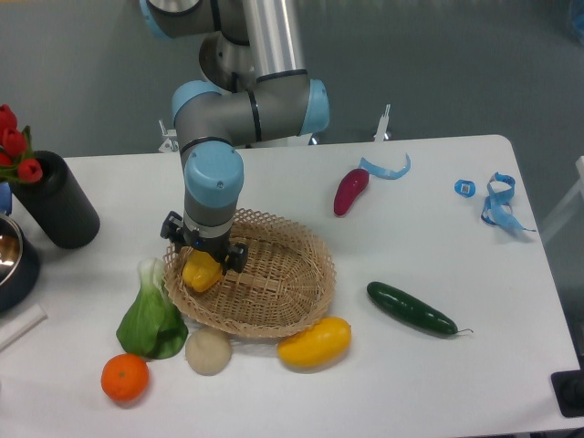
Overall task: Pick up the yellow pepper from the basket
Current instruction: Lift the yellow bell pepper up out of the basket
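1. Nearest the camera, front left of the white surface [438, 383]: an orange [124, 377], a pale round beige item [208, 350] just right of it, and a leafy green vegetable [151, 316] behind them, touching the basket's left rim.
2. A smooth elongated yellow fruit [314, 342] lies against the front rim of the basket. A dark green cucumber [411, 308] lies to its right, well apart from the basket.
3. The basket [274, 283] sits left of centre on the surface, woven tan with a looped rim.
4. The yellow pepper [200, 271] is at the left end of the basket, inside the rim, directly under the gripper [204, 265].
5. The gripper points straight down; its jaws sit on either side of the pepper and appear closed on it. Whether the pepper is raised off the basket floor cannot be told.
6. Left edge: a black cylindrical vase [56, 201] with red tulips [14, 141], and part of a dark bowl [11, 260].
7. Farther back right: a dark red elongated vegetable [350, 191], a blue strip [387, 168], a small blue ring [465, 188], a blue ribbon [499, 204].
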Action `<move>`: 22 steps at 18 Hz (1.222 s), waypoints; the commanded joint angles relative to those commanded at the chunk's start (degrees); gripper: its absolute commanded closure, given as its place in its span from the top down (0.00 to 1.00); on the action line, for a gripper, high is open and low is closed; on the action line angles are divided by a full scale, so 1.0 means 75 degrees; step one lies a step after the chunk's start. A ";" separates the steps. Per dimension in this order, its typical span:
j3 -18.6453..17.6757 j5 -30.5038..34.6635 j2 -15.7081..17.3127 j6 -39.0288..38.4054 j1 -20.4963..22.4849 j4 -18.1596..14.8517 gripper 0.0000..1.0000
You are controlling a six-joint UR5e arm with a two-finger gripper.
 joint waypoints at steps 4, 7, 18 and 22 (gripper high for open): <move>0.0128 0.0023 0.0023 0.0012 0.0000 -0.0012 0.23; 0.0152 0.0818 0.0081 0.0023 0.0093 -0.0046 0.05; 0.0960 0.0879 0.1137 0.1285 0.2178 -0.0574 0.04; 0.1242 0.0925 0.1113 0.2890 0.3137 -0.0994 0.04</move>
